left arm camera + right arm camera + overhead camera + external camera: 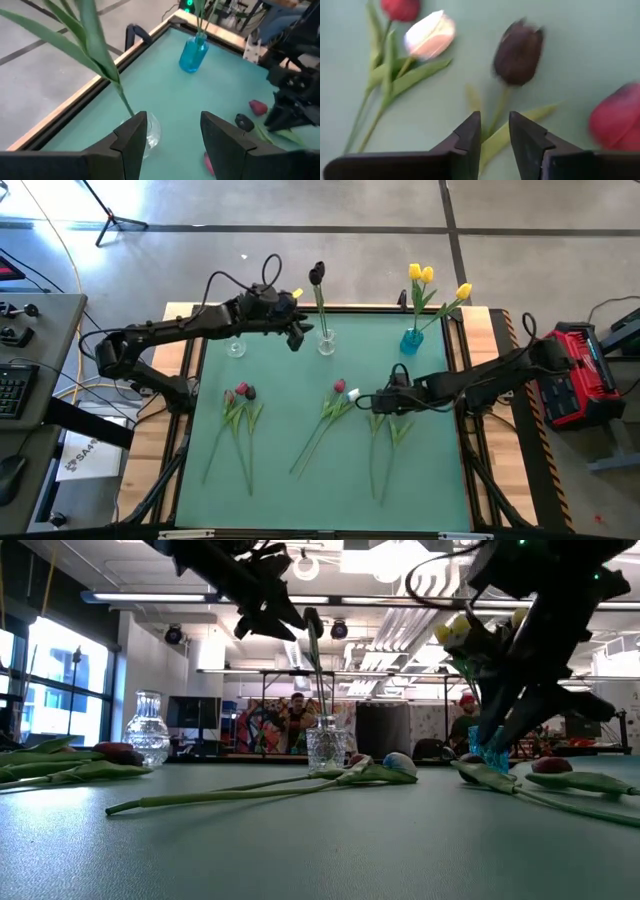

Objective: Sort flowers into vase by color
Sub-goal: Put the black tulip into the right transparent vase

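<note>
A black tulip (518, 51) lies on the mat (300, 480), its stem below the narrowed jaws of the right gripper (494, 131), apparently so it can be lifted toward the clear vase (326, 343), where another black tulip (317, 273) already stands. The yellow tulips (422, 275) are kept apart in the blue vase (411, 338). The left gripper (172, 132) is held partly open and empty just beside the clear vase, the stem there having seemingly been let go.
</note>
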{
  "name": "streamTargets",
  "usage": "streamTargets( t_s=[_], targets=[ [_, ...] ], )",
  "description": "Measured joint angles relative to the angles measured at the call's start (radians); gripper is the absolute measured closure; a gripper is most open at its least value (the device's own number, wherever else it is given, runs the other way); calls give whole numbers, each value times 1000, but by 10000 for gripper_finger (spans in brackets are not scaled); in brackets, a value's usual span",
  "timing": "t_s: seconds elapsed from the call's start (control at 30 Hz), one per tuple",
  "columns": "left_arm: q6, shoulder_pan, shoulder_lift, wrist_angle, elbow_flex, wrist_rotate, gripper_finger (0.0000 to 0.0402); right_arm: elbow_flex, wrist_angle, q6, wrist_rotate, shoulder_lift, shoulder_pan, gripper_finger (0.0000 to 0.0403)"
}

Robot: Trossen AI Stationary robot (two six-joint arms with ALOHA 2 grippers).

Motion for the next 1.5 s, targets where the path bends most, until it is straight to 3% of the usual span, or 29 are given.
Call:
streamTargets(
  t_s=[0.4,0.9,1.1,1.27,1.5],
  targets=[
    [-14,-36,6,-29,0,-18,227,-26,61,-143,-43,14,-63,320],
    [-60,-102,6,-121,0,-12,227,-25,182,-179,-86,175,-68,330],
    [-71,-139,6,-108,0,-14,227,-27,228,-187,-93,163,-68,395],
    [-86,-168,6,-100,0,-16,227,-22,245,-175,-77,123,-68,395],
    [-94,-210,28,-39,1,-16,227,55,242,-265,36,39,-68,401]
  ],
)
